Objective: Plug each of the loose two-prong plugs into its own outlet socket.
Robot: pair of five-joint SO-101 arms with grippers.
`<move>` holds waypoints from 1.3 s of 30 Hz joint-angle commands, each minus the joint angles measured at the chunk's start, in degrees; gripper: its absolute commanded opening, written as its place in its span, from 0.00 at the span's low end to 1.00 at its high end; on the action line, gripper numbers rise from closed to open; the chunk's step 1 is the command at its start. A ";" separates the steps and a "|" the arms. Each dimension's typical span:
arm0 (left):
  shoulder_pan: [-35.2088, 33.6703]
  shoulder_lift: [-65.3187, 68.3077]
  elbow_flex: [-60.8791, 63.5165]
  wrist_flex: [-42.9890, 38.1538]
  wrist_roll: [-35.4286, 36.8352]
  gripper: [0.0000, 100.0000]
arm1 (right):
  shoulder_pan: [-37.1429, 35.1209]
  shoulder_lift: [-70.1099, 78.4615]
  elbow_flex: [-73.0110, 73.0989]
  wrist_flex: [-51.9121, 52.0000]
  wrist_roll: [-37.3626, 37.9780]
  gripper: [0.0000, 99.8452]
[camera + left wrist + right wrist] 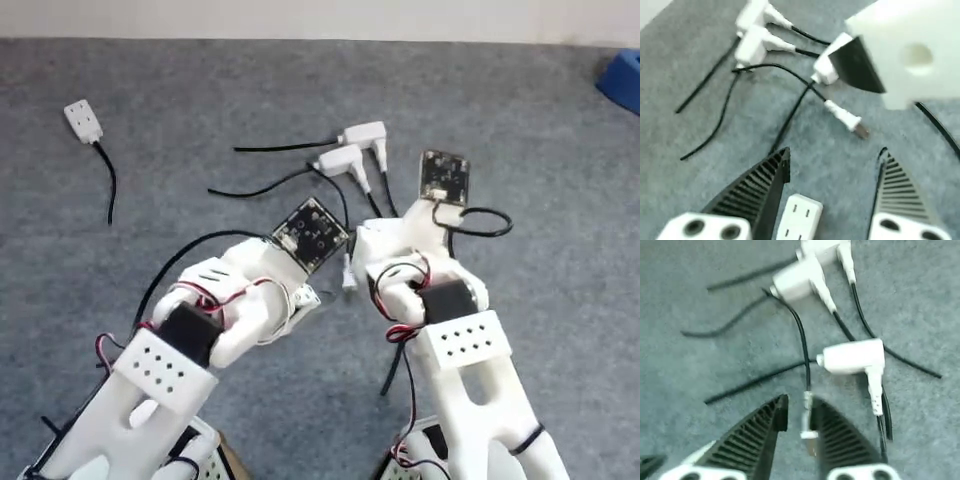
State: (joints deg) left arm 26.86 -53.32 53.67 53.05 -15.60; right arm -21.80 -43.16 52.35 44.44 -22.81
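Grey felt-like cloth (pixel 200 190) is spread over the table, and two white arms are brought together at its centre. The right gripper (pixel 800 401) is set over a slim white two-prong plug on a thin black cord (pixel 808 426). Its black ribbed fingers (pixel 765 435) are parted only narrowly. The plug lies in the gap against one finger, with a sliver of space beside the other, so a firm clamp is not shown.

The left gripper (pixel 835 152) is part open. A small white rectangular outlet socket with slots (pixel 797 220) sits between its jaws, close to one finger and ungripped. The plug lies just right of that socket, its metal prongs pointed nearward, roughly toward it. The pairing is judged deliberate: one arm placed to brace the socket, the other to feed the plug in.

A white L-shaped block with a cord (pixel 852 357) lies just beyond the plug. Two similar white blocks (pixel 362 133) lie side by side at far centre; whether anything is mated there cannot be told. Another white socket on a black cord (pixel 83 120) lies far left, well apart, with nothing plugged in.
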 commanded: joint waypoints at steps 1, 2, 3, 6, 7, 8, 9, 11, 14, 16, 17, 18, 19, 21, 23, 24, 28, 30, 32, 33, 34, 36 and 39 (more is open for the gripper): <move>-5.41 1.98 0.04 -1.41 0.53 0.27 | -0.22 -0.31 0.40 -0.84 5.63 0.01; -8.04 2.24 -0.22 -1.32 0.62 0.27 | -0.31 -0.22 0.84 -0.84 6.95 0.00; -10.95 2.33 -0.22 -1.32 0.88 0.27 | -0.66 -0.13 1.80 -0.75 7.82 0.01; -19.03 2.86 -0.04 -1.23 1.05 0.27 | -2.51 -0.13 4.79 -0.04 8.35 0.01; -20.97 2.86 0.13 -0.70 1.05 0.27 | -2.68 -0.13 4.70 -0.04 8.35 0.01; -22.29 2.86 0.04 0.88 1.05 0.27 | -2.77 -0.04 3.91 0.13 8.35 0.01; -23.25 2.77 -0.04 2.81 1.05 0.27 | -2.77 0.04 2.77 1.19 8.35 0.01; -23.87 2.77 -0.04 5.98 1.05 0.27 | -2.68 1.19 -0.92 4.70 8.53 0.01; -23.87 2.77 0.13 8.53 1.05 0.27 | -2.42 9.27 -6.81 8.75 11.16 0.01; -24.04 2.68 -0.13 8.79 1.05 0.27 | -2.59 16.57 -11.30 12.18 11.78 0.01; -24.04 2.68 -0.22 8.79 1.05 0.27 | -2.59 19.91 -13.93 14.64 12.48 0.01; -24.04 2.68 -0.22 8.79 1.05 0.27 | -2.68 23.16 -16.75 16.84 13.27 0.01; -24.04 2.68 -0.22 8.97 1.05 0.27 | -2.77 25.71 -19.91 19.47 14.51 0.01; -24.22 2.68 -0.13 9.05 1.05 0.27 | -2.86 29.58 -26.07 25.89 16.79 0.01; -25.80 2.68 -0.04 9.05 3.34 0.27 | -2.68 30.90 -30.99 31.25 16.88 0.01; -26.51 2.68 -0.04 9.05 4.48 0.27 | -2.68 30.73 -32.92 33.19 16.79 0.01; -26.86 2.68 1.01 9.05 5.45 0.27 | -4.00 30.02 -35.03 36.88 16.79 0.01; -26.86 2.33 2.59 8.70 5.45 0.27 | -4.44 30.81 -35.03 36.88 16.79 0.01; -26.77 2.33 3.65 8.70 5.45 0.27 | -4.53 32.13 -35.38 37.32 16.79 0.01; -26.59 2.33 4.44 8.70 5.54 0.27 | -4.35 32.75 -35.47 37.32 16.79 0.01; -26.24 2.24 5.23 8.62 5.89 0.27 | -4.35 33.45 -35.47 37.05 16.88 0.01; -26.07 2.24 6.64 8.62 6.68 0.27 | -4.44 34.86 -35.74 36.88 17.14 0.01; -26.07 2.24 7.16 8.00 6.95 0.27 | -5.85 37.49 -39.34 37.49 17.05 0.01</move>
State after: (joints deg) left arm 0.48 -50.51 60.70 61.67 -9.54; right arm -26.11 -6.15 17.80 81.63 -6.37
